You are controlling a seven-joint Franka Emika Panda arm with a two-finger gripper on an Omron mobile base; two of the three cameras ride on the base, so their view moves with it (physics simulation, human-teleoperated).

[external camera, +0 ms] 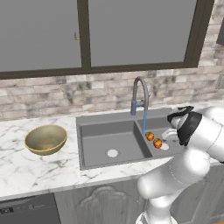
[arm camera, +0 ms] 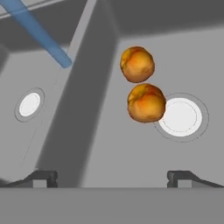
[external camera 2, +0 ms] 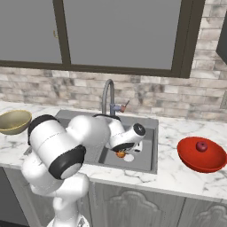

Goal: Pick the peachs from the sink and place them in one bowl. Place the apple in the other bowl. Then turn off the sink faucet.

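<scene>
1. Left base view: your arm reaches over the front right of the sink (external camera: 109, 146). Both peachs (external camera: 153, 139) lie in the narrower right basin, close together beside the divider, while water runs from the sink faucet (external camera: 140, 94) in a blue stream onto that divider. The tan bowl (external camera: 45, 138) waits on the counter well left of the sink — a long carry.

2. Right base view: the apple (external camera 2: 202, 146) already sits in the red bowl (external camera 2: 201, 154) near the counter's right end, so that step looks done. One peach shows just under the wrist, next to the pale drain.

3. Hand view: the gripper (arm camera: 112, 179) hangs above the right basin with its fingers spread wide and nothing between them. The nearer peach (arm camera: 146, 103) touches the drain's rim (arm camera: 181, 117); the farther peach (arm camera: 137, 64) sits just beyond it.

4. Risk, as I judge it: the fruits nearly touch, so a descending finger could nudge the neighbour and roll it — or you clamp off-centre and the round peach squirts out.
</scene>
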